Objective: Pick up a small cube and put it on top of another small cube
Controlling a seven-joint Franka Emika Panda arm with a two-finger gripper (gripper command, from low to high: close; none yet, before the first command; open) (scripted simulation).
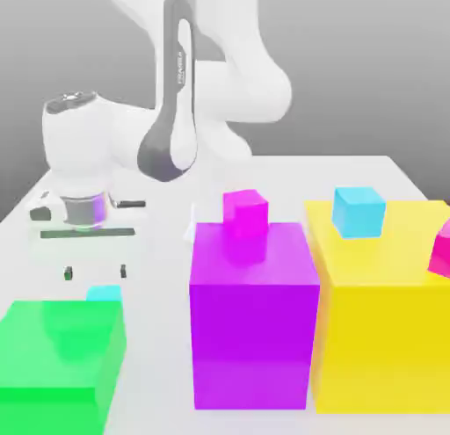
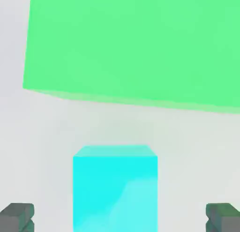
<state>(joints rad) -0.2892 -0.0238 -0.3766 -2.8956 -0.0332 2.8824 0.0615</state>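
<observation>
From the exterior view I could see the whole spread: the white table (image 1: 352,174), a big green block (image 1: 60,354) at its near edge toward the exterior view's left, a purple block (image 1: 253,315) in the middle and a yellow block (image 1: 387,315) toward the exterior view's right. A magenta small cube (image 1: 245,211) sat at the far edge of the purple block's top, a sky-blue small cube (image 1: 359,211) on the yellow block's top, and another magenta cube (image 1: 441,249) showed partly at the picture's right edge. Of the small cube (image 1: 105,293) that view gave me only a turquoise sliver peeking over the green block's far edge.

My hand view showed that small cube (image 2: 115,189) large and plain on the table, with the green block (image 2: 131,46) just beyond it and a strip of bare table between them.

My arm reached down from the far side, wrist bent so my hand pointed straight at the table. My gripper (image 1: 95,271) hung just above the small cube, near the green block's far edge. My fingers (image 2: 18,217) stood wide apart, one to each side of the cube with clear gaps, holding and touching nothing.
</observation>
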